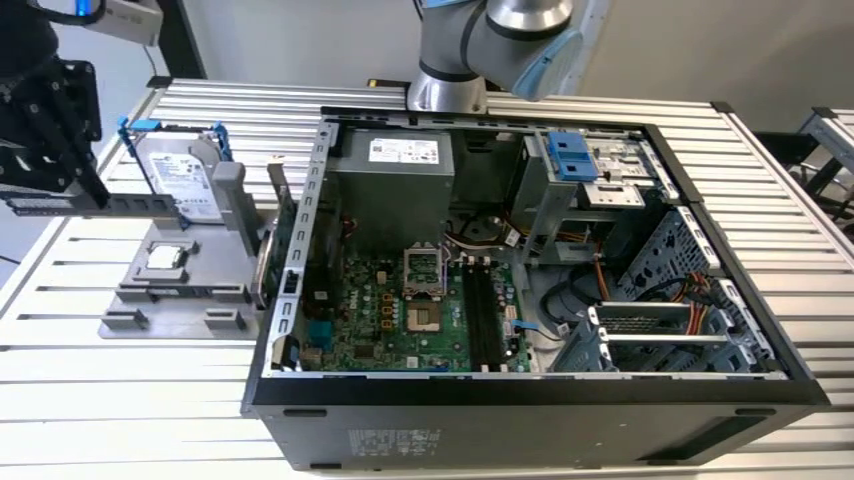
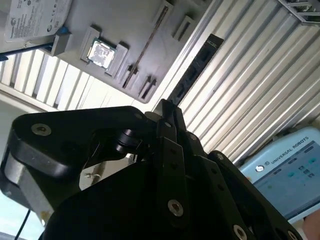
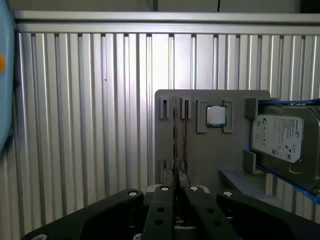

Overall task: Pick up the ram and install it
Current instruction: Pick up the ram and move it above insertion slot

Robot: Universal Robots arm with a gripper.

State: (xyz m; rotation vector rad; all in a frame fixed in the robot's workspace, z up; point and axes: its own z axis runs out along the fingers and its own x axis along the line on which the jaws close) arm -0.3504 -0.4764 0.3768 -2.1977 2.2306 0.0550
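My gripper (image 1: 91,193) hangs over the exterior view's left side, above the grey parts holder (image 1: 174,292), and is shut on the ram (image 1: 134,205). In the exterior view the ram is a long narrow stick held level, pointing toward the hard drive. The second wrist view shows the dark ram (image 2: 192,70) sticking out from between the closed fingers (image 2: 172,145). Seen edge-on in the first wrist view, the ram (image 3: 176,160) is a thin line rising from the gripper (image 3: 176,192). The motherboard's black slots (image 1: 483,315) lie inside the open computer case (image 1: 534,392), well to the right of the gripper.
The holder carries a silver hard drive (image 1: 180,175) with blue-tipped rails and a small square CPU chip (image 1: 166,257). The case walls stand high around the motherboard (image 1: 387,315). The arm's base (image 1: 447,90) stands behind the case. A tablet screen (image 2: 290,170) is held up by a hand at the side of the slatted table (image 1: 134,400).
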